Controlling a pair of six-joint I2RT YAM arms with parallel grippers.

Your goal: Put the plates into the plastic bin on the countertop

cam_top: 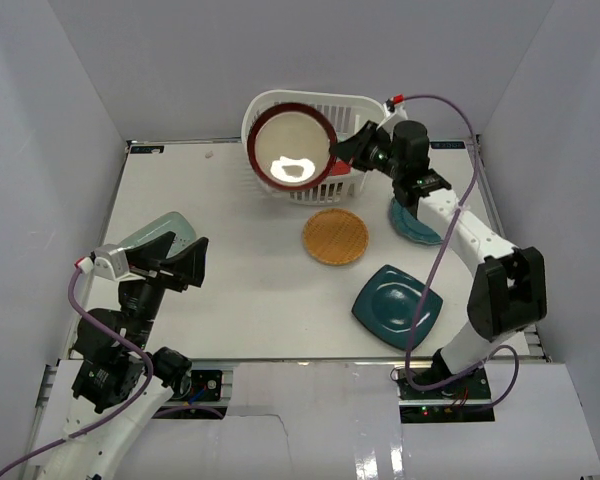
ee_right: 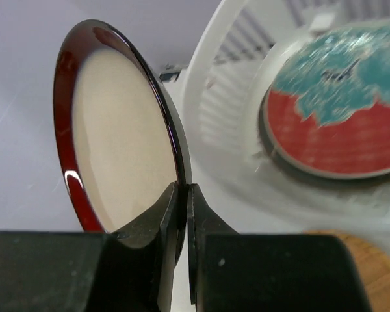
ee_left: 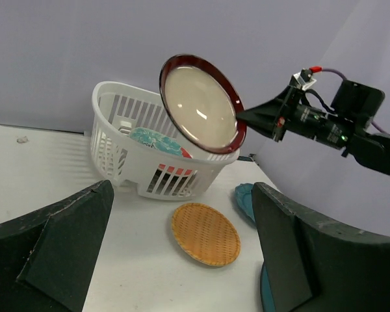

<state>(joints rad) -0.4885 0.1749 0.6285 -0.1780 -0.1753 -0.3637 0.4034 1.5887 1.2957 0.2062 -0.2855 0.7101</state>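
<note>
1. Two arms flank the plastic bin (cam_top: 352, 101). Well to its near left, the left gripper (cam_top: 180, 258) hangs wide open and empty by a pale green plate (cam_top: 163, 231).
2. At the bin's right, the right gripper (ee_right: 183, 195) is clamped on the red-rimmed plate (cam_top: 292, 148), tilted over the bin's front rim. A floral plate (ee_right: 338, 123) lies inside.
3. In front of the bin, the white desk (cam_top: 250, 280) carries an orange woven plate (cam_top: 335, 237) and a dark teal square plate (cam_top: 397, 306). Grey walls (cam_top: 280, 50) enclose it.
</note>
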